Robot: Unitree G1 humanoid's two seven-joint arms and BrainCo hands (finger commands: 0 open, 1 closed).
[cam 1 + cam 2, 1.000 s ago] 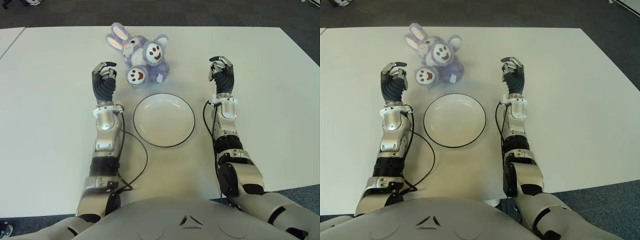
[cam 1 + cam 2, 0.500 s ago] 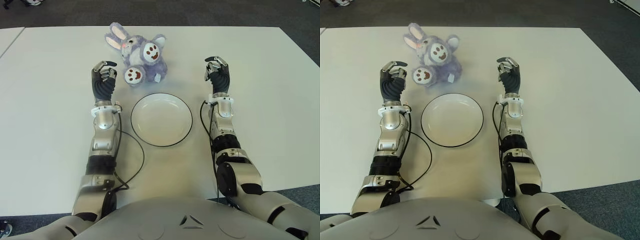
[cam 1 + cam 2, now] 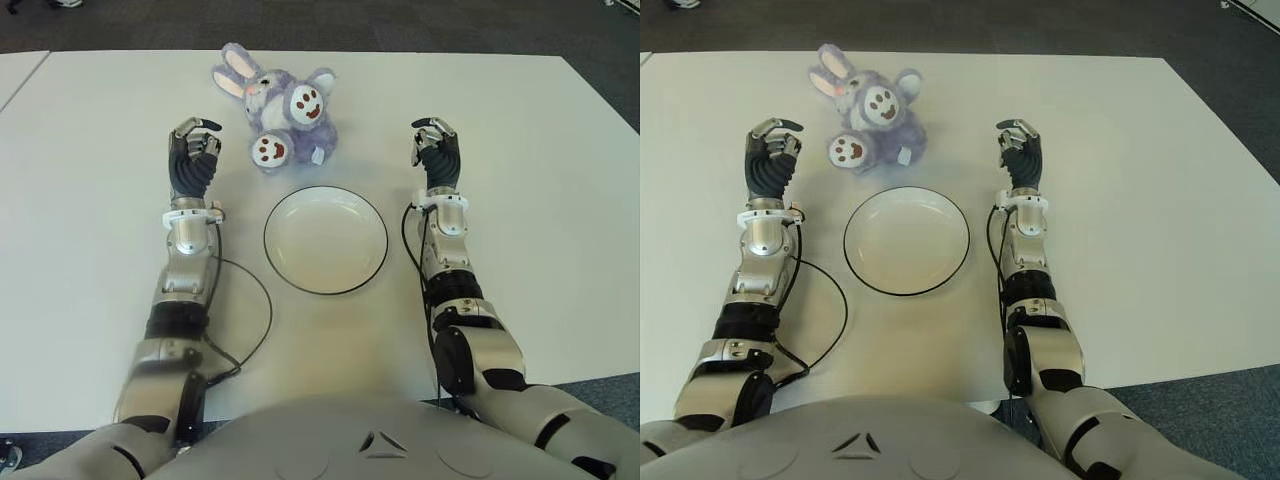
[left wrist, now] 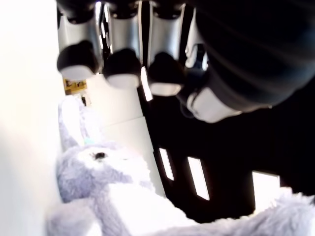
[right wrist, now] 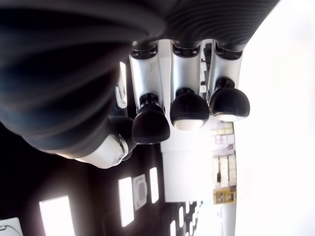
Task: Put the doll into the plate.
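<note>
I see the doll (image 3: 278, 112) lying on the table (image 3: 90, 200), just to the right of my left hand (image 3: 191, 150) and beyond the plate (image 3: 325, 239). Both hands, also the right hand (image 3: 434, 150), have loosely curled fingers and hold nothing.

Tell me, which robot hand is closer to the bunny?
The left robot hand. It is right beside the bunny; the right robot hand is farther off, across a gap of table.

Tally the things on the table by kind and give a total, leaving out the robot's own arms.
Plush rabbit doll: 1
Plate: 1
Total: 2
</note>
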